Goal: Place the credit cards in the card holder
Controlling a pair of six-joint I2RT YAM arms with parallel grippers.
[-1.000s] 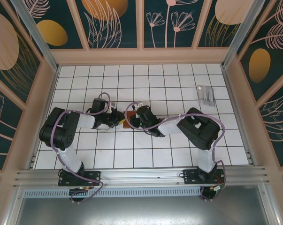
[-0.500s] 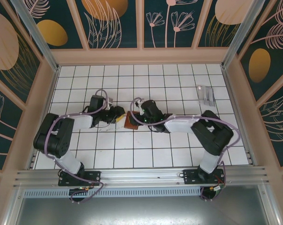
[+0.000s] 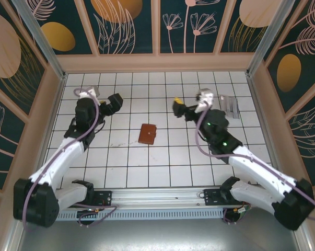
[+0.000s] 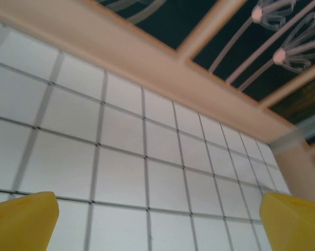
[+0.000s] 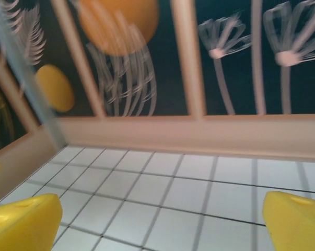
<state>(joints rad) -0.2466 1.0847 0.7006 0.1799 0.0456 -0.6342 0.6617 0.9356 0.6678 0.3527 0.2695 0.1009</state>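
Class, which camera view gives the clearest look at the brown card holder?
The top external view: the card holder lies unobstructed in the middle of the tiled floor. The wrist cameras face floor tiles and the back wall past their yellow fingertips.

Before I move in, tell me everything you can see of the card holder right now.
The card holder is a small reddish-brown wallet with a leather look. From the top view it seems folded shut, with a darker strip along its right edge. It lies flat near the middle of the white tiled table, turned slightly off the tile lines. Nothing touches it: the left hand and the right hand are both well apart from it, farther back. No card lies on it.
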